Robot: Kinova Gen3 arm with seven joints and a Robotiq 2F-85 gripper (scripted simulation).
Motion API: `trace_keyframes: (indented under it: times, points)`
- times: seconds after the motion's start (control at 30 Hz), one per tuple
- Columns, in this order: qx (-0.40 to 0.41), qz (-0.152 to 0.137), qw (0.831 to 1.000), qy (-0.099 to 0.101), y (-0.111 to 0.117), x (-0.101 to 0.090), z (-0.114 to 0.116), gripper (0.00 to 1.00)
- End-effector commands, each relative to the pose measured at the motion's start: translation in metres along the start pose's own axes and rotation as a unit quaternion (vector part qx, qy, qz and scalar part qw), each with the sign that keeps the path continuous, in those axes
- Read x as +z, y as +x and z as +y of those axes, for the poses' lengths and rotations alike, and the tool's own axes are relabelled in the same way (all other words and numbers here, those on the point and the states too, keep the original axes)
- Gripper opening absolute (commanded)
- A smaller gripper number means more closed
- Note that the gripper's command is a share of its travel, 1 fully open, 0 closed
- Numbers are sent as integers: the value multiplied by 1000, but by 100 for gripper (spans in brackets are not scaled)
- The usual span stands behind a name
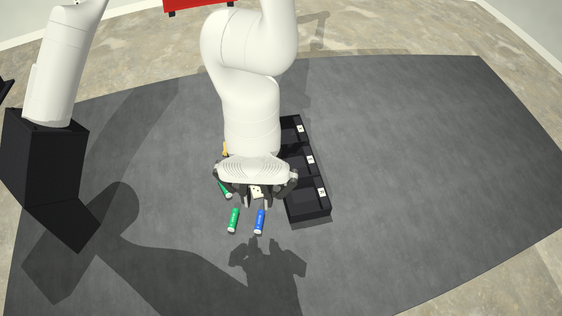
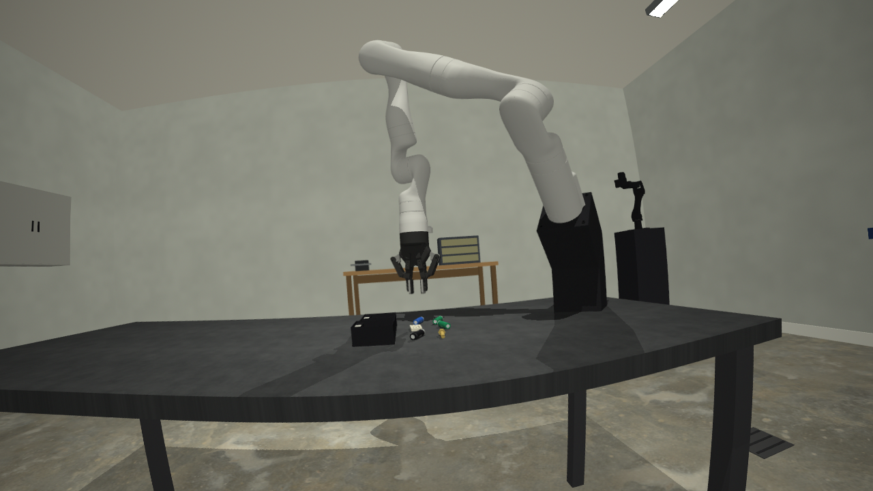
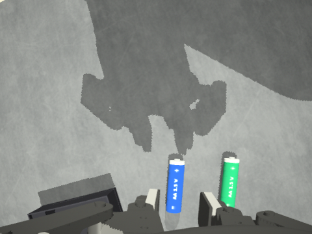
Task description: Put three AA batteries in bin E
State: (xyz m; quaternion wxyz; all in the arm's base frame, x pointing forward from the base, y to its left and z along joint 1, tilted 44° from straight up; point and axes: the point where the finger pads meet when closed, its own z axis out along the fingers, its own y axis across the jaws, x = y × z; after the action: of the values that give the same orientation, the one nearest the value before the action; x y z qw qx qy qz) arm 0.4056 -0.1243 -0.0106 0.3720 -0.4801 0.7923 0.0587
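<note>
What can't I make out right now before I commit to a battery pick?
- Top view: the arm's wrist covers the black battery entirely, part of the yellow piece and part of one green battery.
- Top view: bin E has its floor partly hidden by the wrist, so its contents are unconfirmed.
- Wrist view: only the blue battery and one green battery show; the bins are cut off at the lower edge.
- Exterior view: the items are too small to tell apart.

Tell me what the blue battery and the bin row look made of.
Blue battery: likely a metal cell in a glossy printed wrap, judging by its pale end cap and white lettering. Bin row: looks like matte black moulded plastic, with thin walls and white letter labels.
</note>
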Motion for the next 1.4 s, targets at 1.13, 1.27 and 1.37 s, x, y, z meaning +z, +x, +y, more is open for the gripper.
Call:
trace_keyframes:
  times: [1.13,1.27,1.37]
  points:
    - [3,-4,1000,-7,-2,1,-2,29]
    - [0,-3,1000,-7,-2,15,-3,29]
    - [1,-3,1000,-7,-1,22,-3,29]
